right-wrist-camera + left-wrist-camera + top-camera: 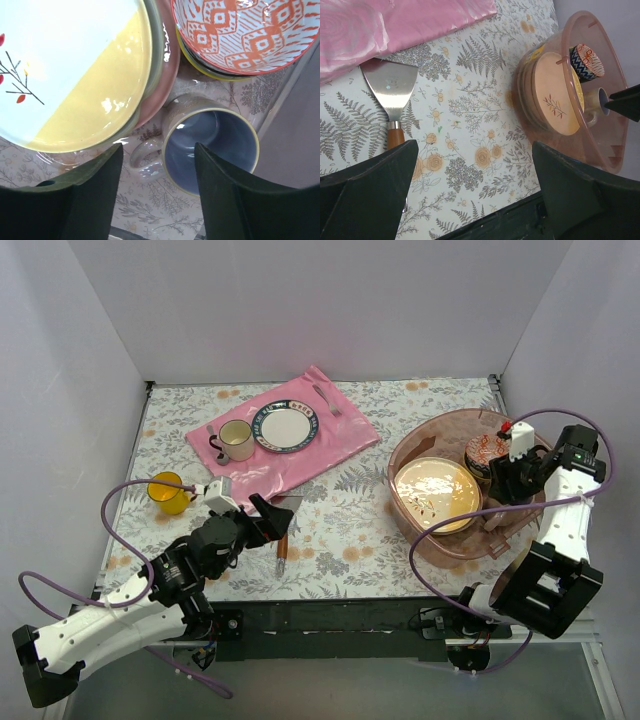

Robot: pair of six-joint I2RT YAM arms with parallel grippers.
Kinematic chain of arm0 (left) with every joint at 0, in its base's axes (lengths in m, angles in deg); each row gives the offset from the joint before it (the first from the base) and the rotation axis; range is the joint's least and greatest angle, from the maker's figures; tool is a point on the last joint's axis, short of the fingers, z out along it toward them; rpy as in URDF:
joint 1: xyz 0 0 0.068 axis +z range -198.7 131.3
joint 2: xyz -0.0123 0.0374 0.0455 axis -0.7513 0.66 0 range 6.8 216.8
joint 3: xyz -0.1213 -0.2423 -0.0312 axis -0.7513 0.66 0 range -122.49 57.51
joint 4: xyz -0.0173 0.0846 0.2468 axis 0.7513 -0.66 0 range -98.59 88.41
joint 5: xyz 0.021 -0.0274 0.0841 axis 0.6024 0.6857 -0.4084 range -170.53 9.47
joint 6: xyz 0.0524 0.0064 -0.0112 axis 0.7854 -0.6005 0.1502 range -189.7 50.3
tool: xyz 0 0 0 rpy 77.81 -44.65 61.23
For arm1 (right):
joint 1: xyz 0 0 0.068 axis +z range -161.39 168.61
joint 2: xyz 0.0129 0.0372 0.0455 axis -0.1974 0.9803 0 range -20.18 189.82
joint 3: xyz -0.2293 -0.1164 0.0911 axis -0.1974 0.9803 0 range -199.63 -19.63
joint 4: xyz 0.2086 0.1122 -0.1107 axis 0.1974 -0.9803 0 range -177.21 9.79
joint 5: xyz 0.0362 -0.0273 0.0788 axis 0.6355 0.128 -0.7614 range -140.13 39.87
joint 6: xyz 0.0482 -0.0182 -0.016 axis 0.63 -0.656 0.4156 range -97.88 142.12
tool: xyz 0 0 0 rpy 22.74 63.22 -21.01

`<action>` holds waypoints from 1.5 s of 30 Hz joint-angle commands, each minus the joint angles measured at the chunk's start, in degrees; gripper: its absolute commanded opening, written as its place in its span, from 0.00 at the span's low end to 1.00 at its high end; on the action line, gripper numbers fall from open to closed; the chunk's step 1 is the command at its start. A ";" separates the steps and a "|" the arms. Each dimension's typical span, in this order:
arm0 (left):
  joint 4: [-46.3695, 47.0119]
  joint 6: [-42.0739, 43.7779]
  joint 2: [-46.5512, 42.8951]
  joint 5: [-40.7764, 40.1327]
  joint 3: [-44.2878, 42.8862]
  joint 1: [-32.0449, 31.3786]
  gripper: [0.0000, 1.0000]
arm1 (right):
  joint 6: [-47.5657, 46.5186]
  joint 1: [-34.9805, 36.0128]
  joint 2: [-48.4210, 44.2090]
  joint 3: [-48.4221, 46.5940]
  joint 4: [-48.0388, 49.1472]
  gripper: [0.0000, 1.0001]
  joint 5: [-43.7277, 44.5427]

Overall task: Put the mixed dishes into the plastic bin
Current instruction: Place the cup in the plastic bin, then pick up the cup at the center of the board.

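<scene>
Took the plastic bin (437, 426) as reference for every position below.

Inside the bin, recorded:
- 1 stack of plates (435, 492), cream-yellow plate on top, pink and green rims showing beneath it in the right wrist view.
- 1 patterned bowl (487, 452) at the bin's far side, apparently seated on another dish.
- 1 pinkish mug (215, 142), purple inside, upright on the bin floor in the gap between stack and bowl, handle toward the stack. Judged set there for want of flat room elsewhere, and upright for stability.

Right gripper (157, 150): found low inside the bin, directly over the mug, fingers spread to either side of its handle-side wall, pinching nothing. Read as a release, with the mug resting on its own base.

Left gripper (265, 518): found well outside the bin, on its left, fingers spread wide, holding nothing, hanging over a spatula (391, 87). Judged parked there to leave the bin to the other arm.

Outstanding, far to the bin's left, beyond the left gripper: 1 yellow mug (170, 492). Judged the only task dish not yet binned.

Also left of the bin, farther back: pink mat (345, 435) carrying 1 blue-rimmed white plate (286, 428) and 1 cream mug (236, 439). Taken as a laid place, not for binning.

Advise a straight lift out of the bin, to avoid clipping mug rim or bowl.
</scene>
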 commanded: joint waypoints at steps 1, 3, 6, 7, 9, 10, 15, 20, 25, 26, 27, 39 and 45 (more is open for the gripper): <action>-0.04 1.01 0.57 -0.07 -2.13 0.24 0.98 | -0.45 -0.25 -1.75 -3.51 -2.87 0.70 -3.36; 0.05 1.10 0.84 -0.07 -2.30 0.24 0.98 | -0.44 -0.25 -1.93 -4.21 -3.40 0.74 -4.41; 0.22 1.36 1.45 0.02 -2.48 0.24 0.98 | -0.53 -0.25 -2.28 -4.92 -4.10 0.78 -5.72; 0.31 1.45 1.45 0.11 -2.66 0.24 0.98 | -0.45 -0.25 -2.37 -5.53 -4.37 0.79 -5.91; 0.40 1.54 1.80 0.02 -2.83 0.24 0.98 | -0.45 -0.33 -2.28 -6.06 -4.89 0.80 -7.04; 0.40 1.54 1.98 0.11 -2.83 0.24 0.98 | -0.53 -0.25 -2.37 -6.67 -5.07 0.81 -7.48; 0.92 1.89 2.77 0.28 -3.27 0.25 0.98 | 0.08 0.72 -2.19 -7.73 -5.95 0.81 -11.88; 1.10 2.06 3.91 0.37 -3.97 0.24 0.98 | 2.71 4.58 -3.33 -7.73 -5.08 0.81 -15.74; 1.10 2.15 4.44 0.37 -4.41 0.25 0.98 | 6.84 11.42 -5.52 -7.21 -2.01 0.81 -17.68; 1.19 2.15 4.61 0.28 -4.41 0.24 0.98 | 7.81 12.49 -5.79 -7.12 -1.39 0.81 -18.47; 1.10 2.15 4.70 0.37 -4.41 0.33 0.98 | 9.56 13.63 -6.06 -6.86 -0.68 0.81 -18.91; 2.51 3.20 7.07 1.42 -6.70 1.38 0.98 | 16.52 26.11 -5.80 -5.89 5.91 0.81 -29.90; 3.47 4.96 10.41 8.25 -9.24 9.62 0.98 | 16.61 27.96 -5.88 -3.87 8.20 0.81 -31.92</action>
